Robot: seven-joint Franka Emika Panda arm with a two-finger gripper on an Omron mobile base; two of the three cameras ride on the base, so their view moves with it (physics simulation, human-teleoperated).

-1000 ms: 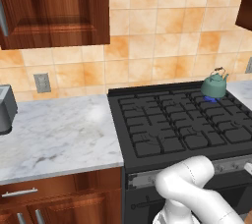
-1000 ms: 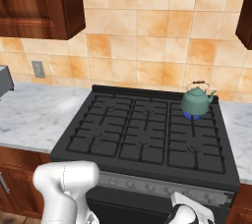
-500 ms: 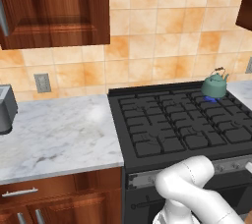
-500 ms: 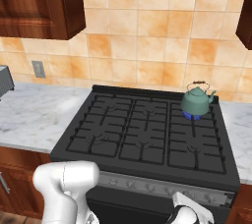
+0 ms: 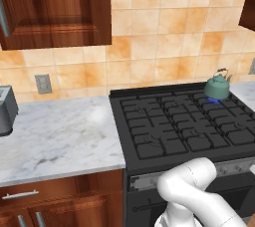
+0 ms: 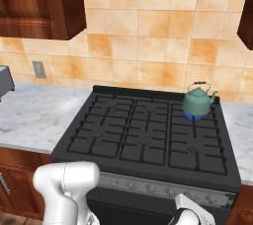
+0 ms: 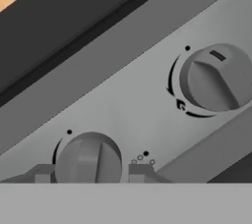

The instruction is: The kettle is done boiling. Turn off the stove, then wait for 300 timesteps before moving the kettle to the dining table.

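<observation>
The teal kettle (image 5: 217,87) (image 6: 197,101) stands upright on the back right burner of the black stove (image 5: 174,126) (image 6: 143,130), with a blue glow under its base. My gripper (image 7: 91,173) is low at the stove's grey knob strip (image 7: 123,100) (image 6: 148,187), its white hand near the strip's right end. The two dark fingertips (image 7: 140,171) stand on either side of a round grey knob (image 7: 88,159). A thin gap shows between the right fingertip and the knob, so the jaws are open around it. The dining table is out of view.
A second knob (image 7: 216,78) sits further along the strip. A marble counter (image 5: 60,136) lies left of the stove with a grey toaster (image 5: 6,109) (image 6: 4,82) at its far end. More counter (image 6: 242,130) lies to the right. Wood cabinets and a hood hang above.
</observation>
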